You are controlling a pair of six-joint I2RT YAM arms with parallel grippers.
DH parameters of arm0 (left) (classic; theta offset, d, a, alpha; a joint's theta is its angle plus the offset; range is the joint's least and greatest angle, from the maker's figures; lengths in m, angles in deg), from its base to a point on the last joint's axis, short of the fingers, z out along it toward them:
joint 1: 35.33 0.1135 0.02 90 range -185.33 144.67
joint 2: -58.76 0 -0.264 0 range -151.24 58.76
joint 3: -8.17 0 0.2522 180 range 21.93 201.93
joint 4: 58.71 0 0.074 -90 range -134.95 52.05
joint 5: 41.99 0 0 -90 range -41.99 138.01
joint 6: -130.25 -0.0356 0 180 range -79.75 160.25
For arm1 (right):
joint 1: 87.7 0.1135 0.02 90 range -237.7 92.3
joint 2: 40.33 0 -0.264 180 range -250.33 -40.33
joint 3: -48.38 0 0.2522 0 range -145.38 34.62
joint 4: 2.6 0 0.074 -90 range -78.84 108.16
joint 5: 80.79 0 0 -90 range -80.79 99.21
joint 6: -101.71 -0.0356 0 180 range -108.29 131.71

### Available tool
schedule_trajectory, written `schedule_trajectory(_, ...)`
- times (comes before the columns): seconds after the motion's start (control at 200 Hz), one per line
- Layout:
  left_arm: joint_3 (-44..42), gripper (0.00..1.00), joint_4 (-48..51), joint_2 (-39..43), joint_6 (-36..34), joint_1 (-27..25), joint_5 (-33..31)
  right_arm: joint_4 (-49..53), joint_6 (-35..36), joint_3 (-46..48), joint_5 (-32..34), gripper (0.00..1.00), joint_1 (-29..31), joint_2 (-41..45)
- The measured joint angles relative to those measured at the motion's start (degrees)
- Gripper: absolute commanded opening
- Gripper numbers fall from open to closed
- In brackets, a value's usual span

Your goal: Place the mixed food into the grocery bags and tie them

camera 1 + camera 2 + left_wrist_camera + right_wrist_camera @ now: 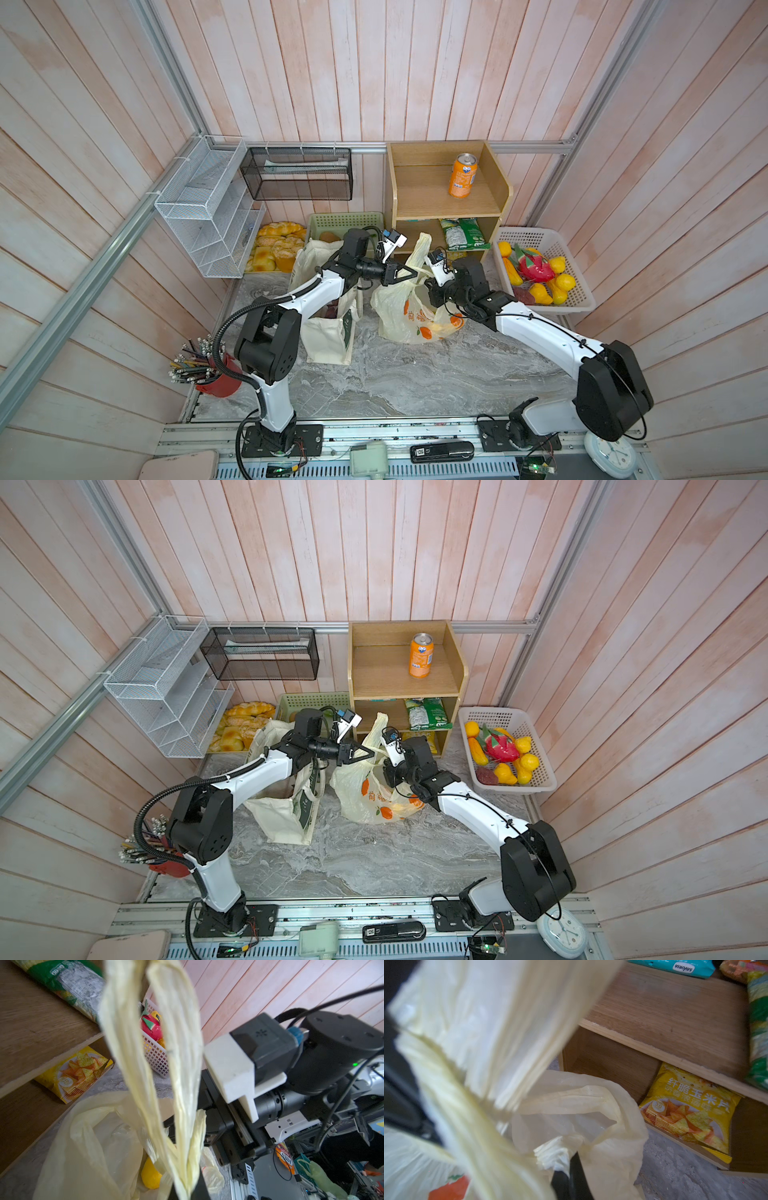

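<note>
Gripping of the plastic bag (399, 320) being carried out on the table (415, 382).
One handle (178, 1084) is being held raised in the closed left gripper (411, 273); the right gripper (568, 1180) is being pressed into bunched plastic, its jaws nearly shut. The lemon (150, 1176) is being seen inside the bag, near the canvas tote (328, 340).

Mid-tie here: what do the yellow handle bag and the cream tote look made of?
Yellow handle bag: thin plastic film, translucent, faintly glossy; it crumples into fine creases. Cream tote: probably woven cotton canvas, matte, opaque; it stands in stiff boxy folds.
</note>
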Motion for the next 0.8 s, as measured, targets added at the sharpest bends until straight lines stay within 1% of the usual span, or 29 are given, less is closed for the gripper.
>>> schedule_trajectory(0.035,-0.02,0.0,0.0,0.0,0.0,0.0,-0.02,0.9,0.2,-0.24,-0.2,0.49,-0.02,0.07)
schedule_trajectory(0.07,-0.02,0.0,0.0,0.0,0.0,0.02,-0.07,2.1,0.39,-0.68,-0.63,0.54,-0.13,0.15)
schedule_trajectory(0.195,-0.85,0.0,-0.11,0.59,0.0,0.02,-0.94,7.41,0.94,-3.65,-4.35,0.63,-1.22,1.81)
schedule_trajectory(0.39,-2.64,0.0,-0.94,2.27,0.0,0.02,-2.47,12.46,-0.13,-10.23,-13.77,0.64,-6.69,7.93)
schedule_trajectory(0.495,-3.74,0.0,-2.05,3.48,0.02,0.0,-3.28,12.17,-3.45,-13.94,-17.22,0.67,-9.25,8.74)
schedule_trajectory(0.65,-5.22,0.0,-3.54,5.16,0.07,0.0,-3.65,10.03,-10.97,-18.84,-21.66,0.71,-11.69,5.25)
schedule_trajectory(0.8,-5.29,0.0,-3.89,5.38,0.04,-0.15,-4.07,8.04,-16.17,-23.43,-24.96,0.73,-11.82,-0.85)
